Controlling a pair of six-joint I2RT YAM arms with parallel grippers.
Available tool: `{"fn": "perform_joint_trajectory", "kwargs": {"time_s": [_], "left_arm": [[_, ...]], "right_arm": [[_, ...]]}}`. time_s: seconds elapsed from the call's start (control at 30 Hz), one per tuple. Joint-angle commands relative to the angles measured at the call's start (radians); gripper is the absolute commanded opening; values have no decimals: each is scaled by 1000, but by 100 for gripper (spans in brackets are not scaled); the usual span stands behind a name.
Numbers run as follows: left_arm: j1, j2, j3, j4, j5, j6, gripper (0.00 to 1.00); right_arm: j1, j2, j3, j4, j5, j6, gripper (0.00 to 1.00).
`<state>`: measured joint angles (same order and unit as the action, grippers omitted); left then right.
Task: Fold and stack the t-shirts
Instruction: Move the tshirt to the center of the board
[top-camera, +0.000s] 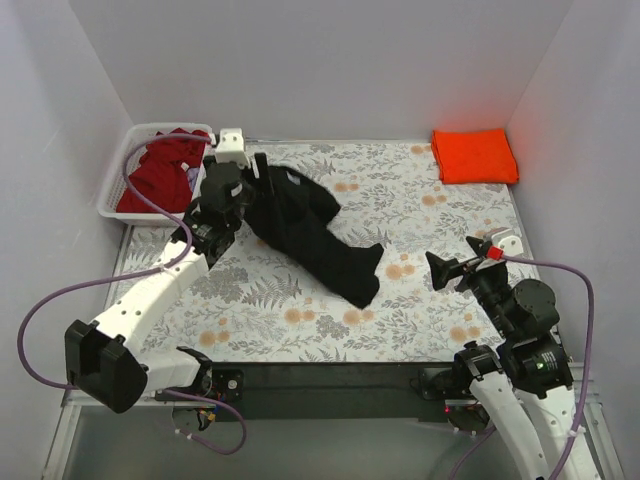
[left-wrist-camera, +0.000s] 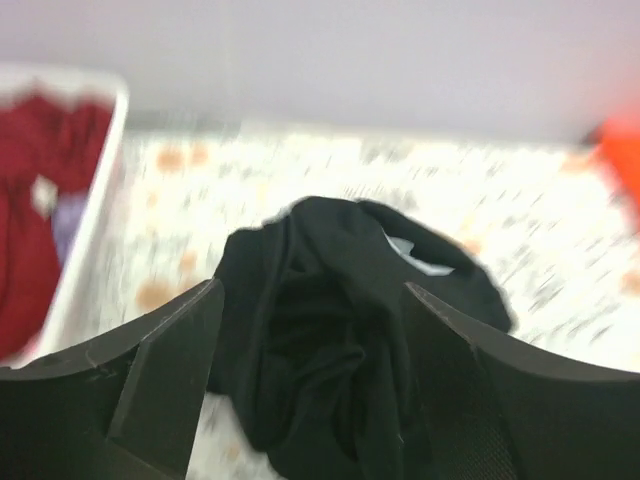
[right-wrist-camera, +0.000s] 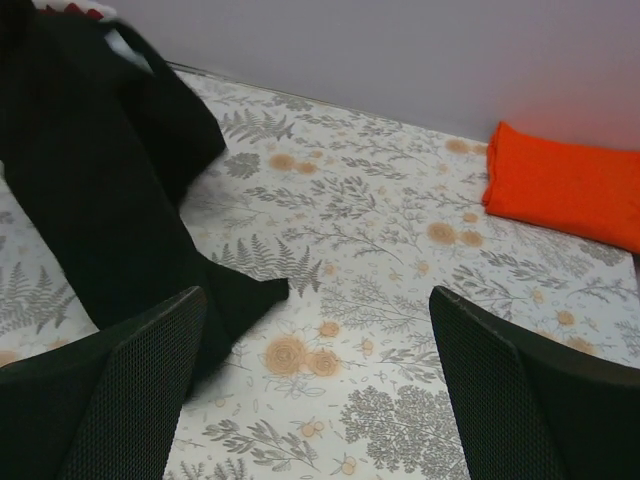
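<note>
The black t-shirt (top-camera: 315, 235) lies crumpled in a long diagonal heap across the left middle of the table; its white neck label (left-wrist-camera: 415, 255) shows. My left gripper (top-camera: 258, 172) hovers at the shirt's far left end, jaws apart, the black t-shirt (left-wrist-camera: 320, 340) bunched below and between its fingers (left-wrist-camera: 170, 370) without being pinched. The orange t-shirt (top-camera: 475, 155) rests folded at the back right corner, also in the right wrist view as an orange t-shirt (right-wrist-camera: 565, 185). A dark red t-shirt (top-camera: 160, 170) is heaped in the basket. My right gripper (top-camera: 465, 258) stands open and empty over the middle right.
The white slatted basket (top-camera: 115, 185) sits at the back left corner, right beside my left arm. A floral-patterned cloth covers the table (top-camera: 430, 220). Grey walls close the back and both sides. The black shirt's near tip (right-wrist-camera: 250, 295) ends just left of my right gripper (right-wrist-camera: 318, 300).
</note>
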<state>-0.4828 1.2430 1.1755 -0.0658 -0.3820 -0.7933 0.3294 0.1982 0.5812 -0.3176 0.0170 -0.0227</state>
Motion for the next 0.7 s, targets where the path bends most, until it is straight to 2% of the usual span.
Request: {"fn": "perform_joint_trajectory", "kwargs": {"time_s": [0.0,0.17,0.3,0.43,0.57,0.6,0.67], "left_arm": [[1,-66,-169,-51,-103,-111,72],[4,-171,-364,-127,-84,-213,72],[6,-234,-456,-169,-57,-248,72],[7,-274,-539,-164,-54,-257,72],[7,-255,-537,-158,-35,-257,72],[9,-251,-534,-155,-31,-256,72],[9,-240,-530,-157,-37,-248,72]], "right_arm": [[5,102,92,-21,-133,41,98],[5,327,101,-38,-242,112,98],[5,522,95,-31,-337,155,98],[7,703,101,57,-437,199,99],[13,915,146,216,-462,224,98],[16,955,158,244,-462,233,97],[19,1073,207,310,-457,248,87]]}}
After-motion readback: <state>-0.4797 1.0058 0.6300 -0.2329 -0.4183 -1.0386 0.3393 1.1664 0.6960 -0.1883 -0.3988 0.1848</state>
